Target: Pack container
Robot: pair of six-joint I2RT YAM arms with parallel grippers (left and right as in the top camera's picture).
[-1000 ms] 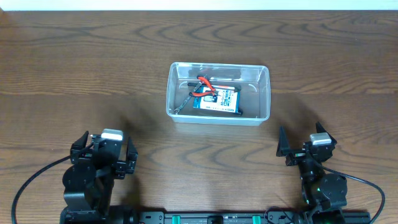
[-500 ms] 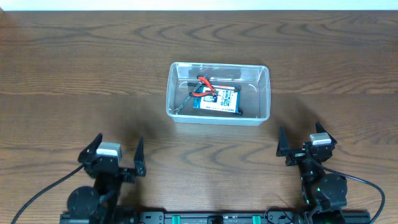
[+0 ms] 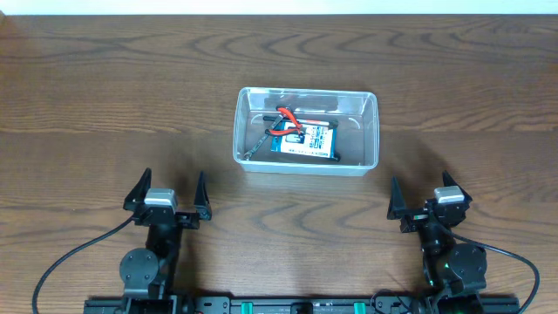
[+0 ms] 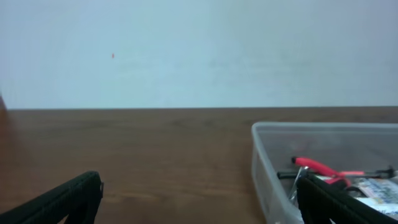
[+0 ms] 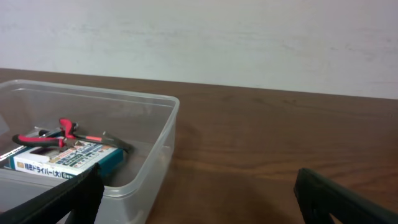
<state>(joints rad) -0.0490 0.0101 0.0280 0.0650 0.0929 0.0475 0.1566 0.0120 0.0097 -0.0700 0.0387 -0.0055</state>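
The clear plastic container (image 3: 371, 131) stands in the middle of the table. Inside lie red-handled pliers (image 3: 288, 116), a blue-and-white box (image 3: 307, 139) and a metal tool (image 3: 257, 145). It also shows in the left wrist view (image 4: 267, 162) and the right wrist view (image 5: 158, 143), with the pliers (image 5: 62, 132) and the box (image 5: 62, 160) inside. My left gripper (image 3: 171, 188) is open and empty near the front edge, left of the container. My right gripper (image 3: 424, 194) is open and empty near the front edge, to the container's right.
The brown wooden table (image 3: 105, 96) spreads around the container. A white wall (image 4: 186, 50) rises behind its far edge. Black cables (image 3: 61, 253) run from both arm bases at the front.
My left arm has moved forward and swung to face the far side, its gripper now level and open near the front edge. The right arm and the container have not moved.
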